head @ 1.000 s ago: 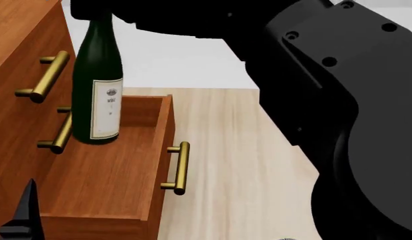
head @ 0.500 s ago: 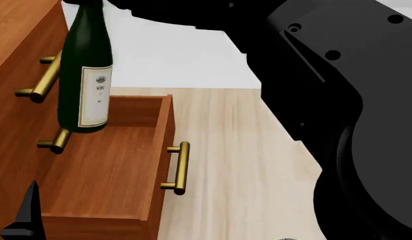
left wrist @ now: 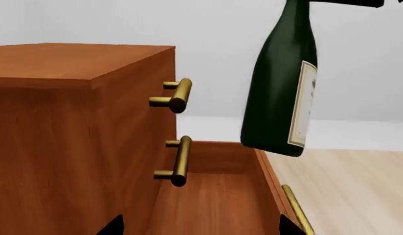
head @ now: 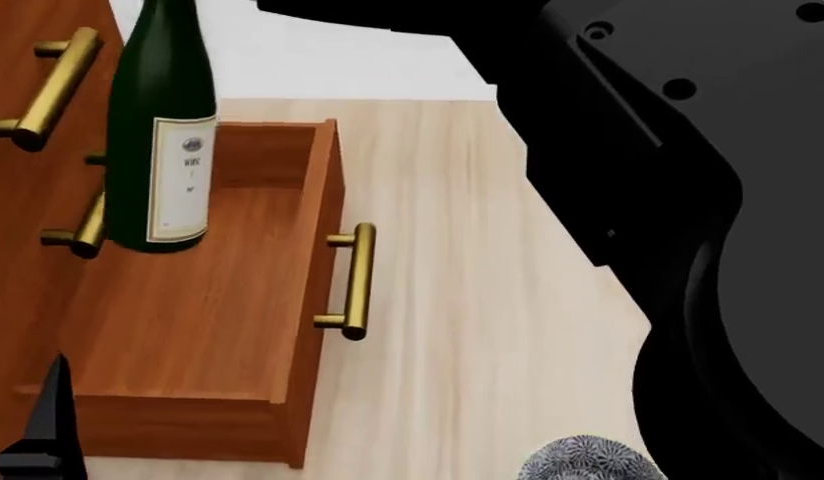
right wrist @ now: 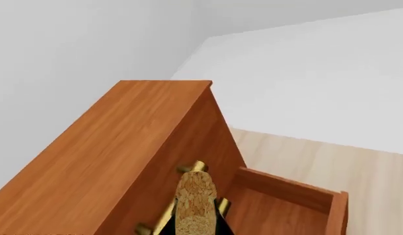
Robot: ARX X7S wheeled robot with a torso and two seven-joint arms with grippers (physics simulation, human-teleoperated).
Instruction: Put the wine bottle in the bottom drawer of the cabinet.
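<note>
Hanging Bottle Over the Open Drawer

At left stood the cabinet (head: 25, 250), its bottom drawer (head: 199, 330) pulled out. The wine bottle (head: 159, 140) hung upright above the drawer's back end, clear of its floor (the left wrist view showed the gap). The right gripper (right wrist: 196, 215) pinched its neck. The left gripper (head: 45, 435) showed both fingertips, set wide apart.
</note>
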